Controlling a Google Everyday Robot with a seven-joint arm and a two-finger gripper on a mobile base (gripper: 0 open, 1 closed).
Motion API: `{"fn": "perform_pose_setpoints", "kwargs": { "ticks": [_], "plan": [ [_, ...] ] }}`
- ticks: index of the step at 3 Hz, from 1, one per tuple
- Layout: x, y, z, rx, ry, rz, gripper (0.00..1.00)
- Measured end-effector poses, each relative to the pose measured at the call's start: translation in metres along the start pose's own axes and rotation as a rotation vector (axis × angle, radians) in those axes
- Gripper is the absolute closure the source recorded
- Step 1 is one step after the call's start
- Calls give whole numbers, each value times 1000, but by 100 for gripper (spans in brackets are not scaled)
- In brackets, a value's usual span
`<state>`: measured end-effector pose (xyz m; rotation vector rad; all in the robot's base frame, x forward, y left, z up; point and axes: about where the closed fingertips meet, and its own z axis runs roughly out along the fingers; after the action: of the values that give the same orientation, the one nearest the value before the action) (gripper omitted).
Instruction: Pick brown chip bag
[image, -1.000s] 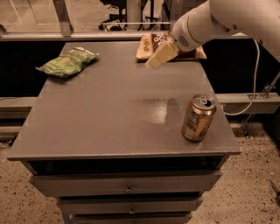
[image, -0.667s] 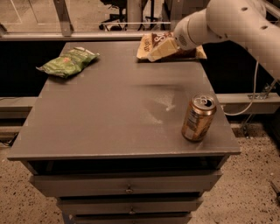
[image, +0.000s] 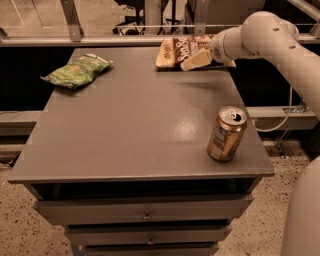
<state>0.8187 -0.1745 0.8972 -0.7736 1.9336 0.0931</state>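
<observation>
Where the arm sits: white arm (image: 265, 35) comes in from the right side, elbow high at the far right corner, forearm pointing left and slightly down over the far edge of the table (image: 130, 125).
Pincer position: pincer (image: 196, 59) low over the far edge, right of centre, at the right part of the brown chip bag (image: 172, 49).
Pincer state: cannot tell whether wide or narrow; holding nothing.
Contact with bag: pincer overlaps the bag's right end in this view; touching or just above, cannot tell.
Brown chip bag: lying flat at the far edge, dark middle with white lettering, tan left end showing, right end behind the pincer.
Green chip bag (image: 77, 70): far left of the table, flat, well apart from the brown one.
Soda can (image: 227, 133): golden-brown, upright, near right corner, well apart from both bags.
Counts: 1 arm, 1 pincer, 2 chip bags (1 brown, 1 green), 1 can.
Under the top: drawers (image: 145, 210) stacked, shut.
</observation>
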Motion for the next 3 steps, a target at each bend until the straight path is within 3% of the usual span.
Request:
{"fn": "perform_pose_setpoints", "kwargs": {
  "ticks": [2,3],
  "plan": [
    [28,-43,16,36,23,-21,0],
    [35,-52,21,41,32,-32,26]
  ]
}}
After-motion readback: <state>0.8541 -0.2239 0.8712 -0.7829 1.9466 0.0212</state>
